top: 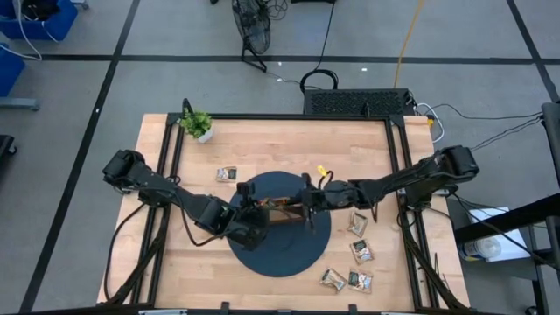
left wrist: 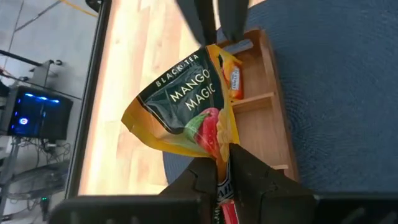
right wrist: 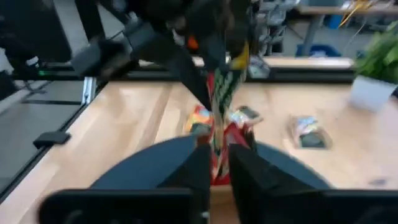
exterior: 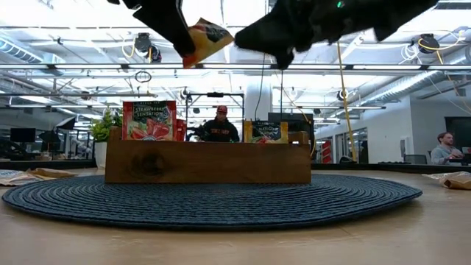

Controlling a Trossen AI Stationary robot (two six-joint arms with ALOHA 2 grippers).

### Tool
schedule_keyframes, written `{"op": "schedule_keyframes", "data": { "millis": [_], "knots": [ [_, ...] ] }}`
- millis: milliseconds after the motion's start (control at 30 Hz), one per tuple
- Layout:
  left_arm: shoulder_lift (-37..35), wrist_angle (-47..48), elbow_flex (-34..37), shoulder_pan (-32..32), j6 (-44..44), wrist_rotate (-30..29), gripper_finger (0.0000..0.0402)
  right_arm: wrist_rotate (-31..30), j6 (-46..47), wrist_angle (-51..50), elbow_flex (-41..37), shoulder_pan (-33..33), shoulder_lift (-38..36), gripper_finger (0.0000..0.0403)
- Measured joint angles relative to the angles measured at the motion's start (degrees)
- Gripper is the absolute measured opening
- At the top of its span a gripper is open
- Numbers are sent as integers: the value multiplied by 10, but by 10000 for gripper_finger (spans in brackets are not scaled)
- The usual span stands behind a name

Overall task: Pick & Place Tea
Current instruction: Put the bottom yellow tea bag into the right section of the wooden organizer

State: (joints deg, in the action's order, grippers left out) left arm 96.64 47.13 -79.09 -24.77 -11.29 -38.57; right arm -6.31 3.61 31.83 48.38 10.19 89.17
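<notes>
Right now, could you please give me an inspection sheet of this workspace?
Surface: wooden table, dark round mat, tray on the mat.
Job's things: one sachet held above the tray; tray sachets stand upright; loose sachets lie on the table.
Clutter: plant at a table corner.
Grippers: left gripper shut on the sachet; right gripper at the same sachet.
Cables: yellow cable on the floor.
Surroundings: person beyond the table.

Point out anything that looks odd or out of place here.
An orange tea sachet hangs crumpled above the wooden tray, pinched by the left hand only, with the right hand just off its free end.
</notes>
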Motion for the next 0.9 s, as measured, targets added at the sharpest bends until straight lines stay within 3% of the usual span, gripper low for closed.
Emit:
{"op": "schedule_keyframes", "data": {
  "millis": [133,233,367,500,700,900],
  "knots": [
    [0,-5,0,1,3,0,51,20,29,61,0,-17,30,124],
    [0,-6,0,1,3,1,39,31,39,106,0,-26,47,166],
    [0,-6,0,1,2,9,21,86,64,162,0,-36,68,183],
    [0,-7,0,1,-2,10,32,111,79,172,0,-45,80,149],
    [0,-8,0,4,-5,10,68,111,44,192,0,-46,92,16],
    [0,-9,0,4,-8,10,61,111,23,209,2,-44,105,1]
  ]
}}
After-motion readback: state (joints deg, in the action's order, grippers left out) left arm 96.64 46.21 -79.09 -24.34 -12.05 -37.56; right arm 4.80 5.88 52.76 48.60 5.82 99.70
